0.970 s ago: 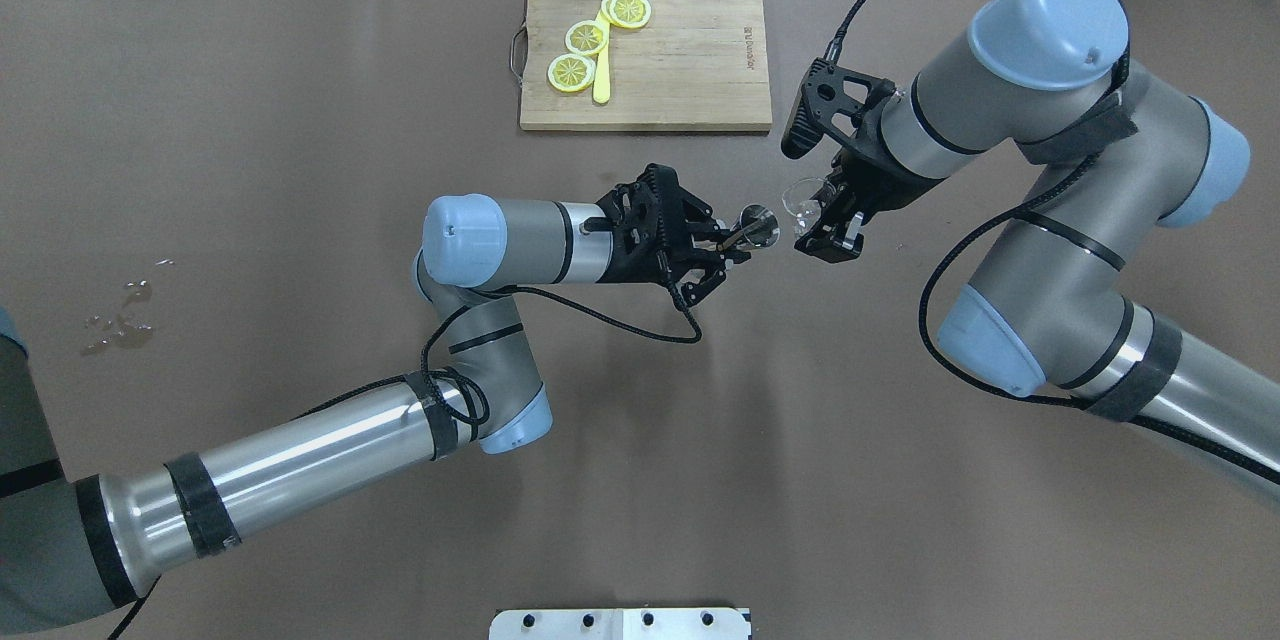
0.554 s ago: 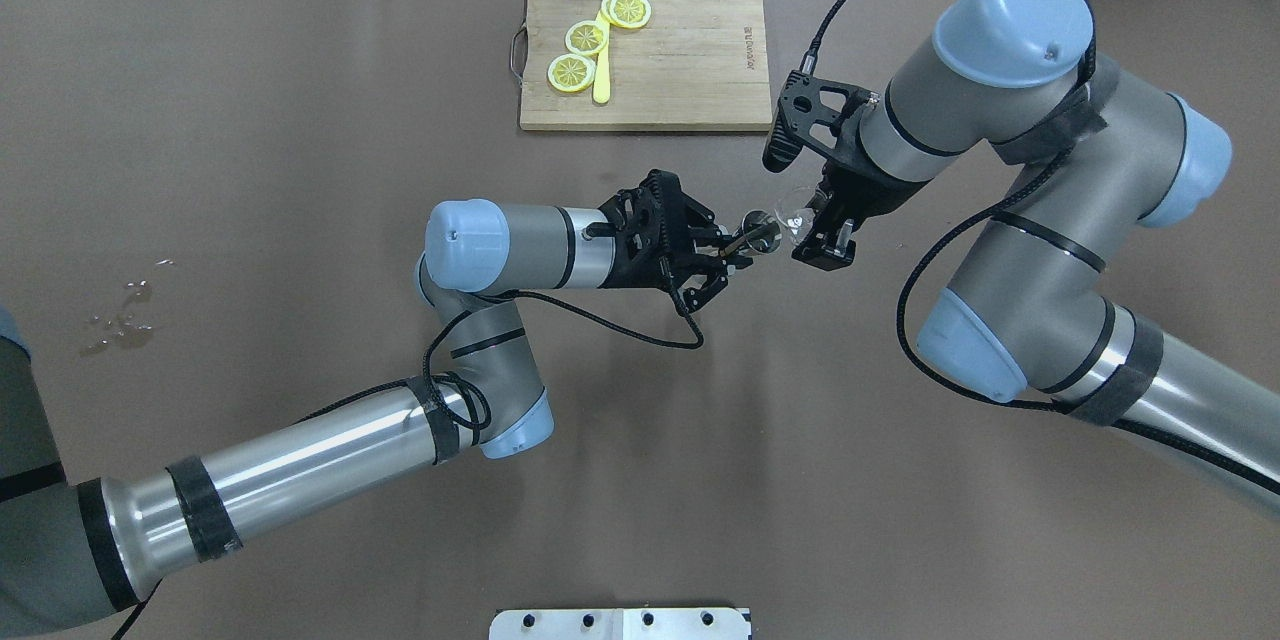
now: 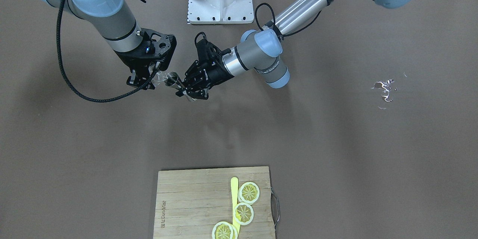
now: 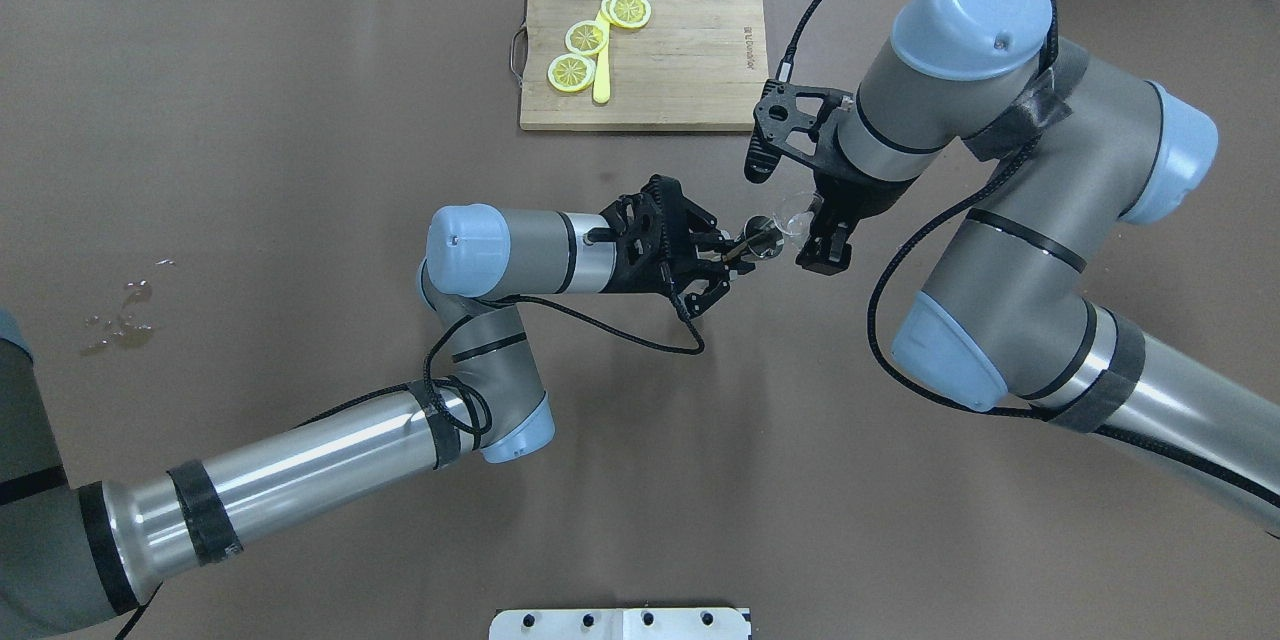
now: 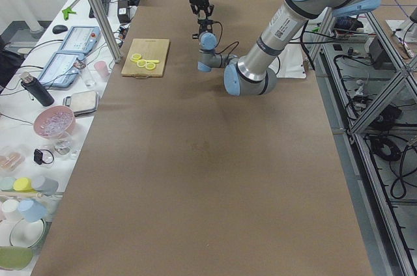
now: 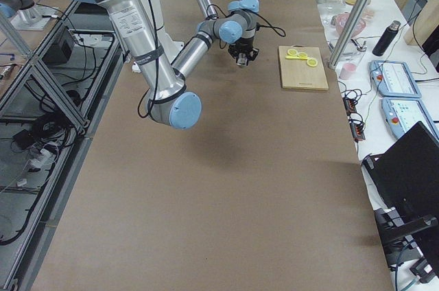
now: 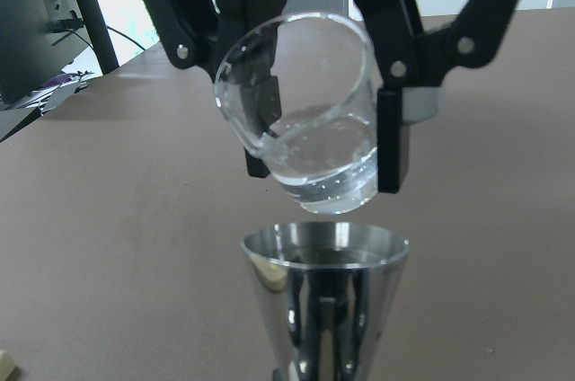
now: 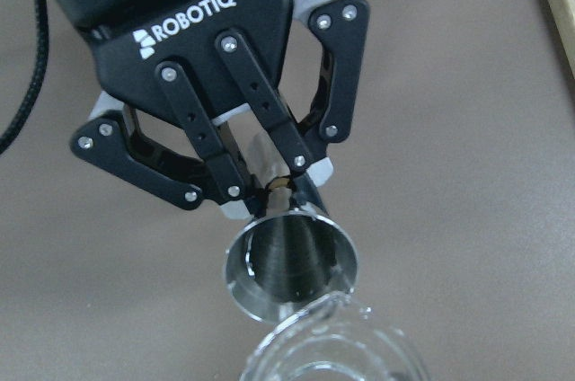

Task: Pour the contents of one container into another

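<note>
A steel cone-shaped jigger (image 4: 760, 228) is held above the table with my left gripper (image 4: 738, 245) shut on its lower part. The left wrist view shows its open rim (image 7: 325, 242) facing up. Just above it hangs a clear glass (image 7: 310, 129) with a little clear liquid in the bottom, tilted with its lip toward the jigger. My right gripper (image 4: 815, 230) is shut on this glass (image 4: 797, 212). From the right wrist, the jigger (image 8: 289, 260) looks empty inside, and the glass rim (image 8: 332, 354) sits at the bottom edge. No stream of liquid shows.
A wooden cutting board (image 4: 690, 60) at the far middle carries three lemon slices (image 4: 586, 37) and a yellow stick (image 4: 602, 70). A small wet spill (image 4: 120, 320) lies on the brown table at the left. A white mount plate (image 4: 620, 623) sits at the near edge.
My right arm has turned a little and kept the glass just over the jigger's rim. The left gripper and jigger have barely moved.
</note>
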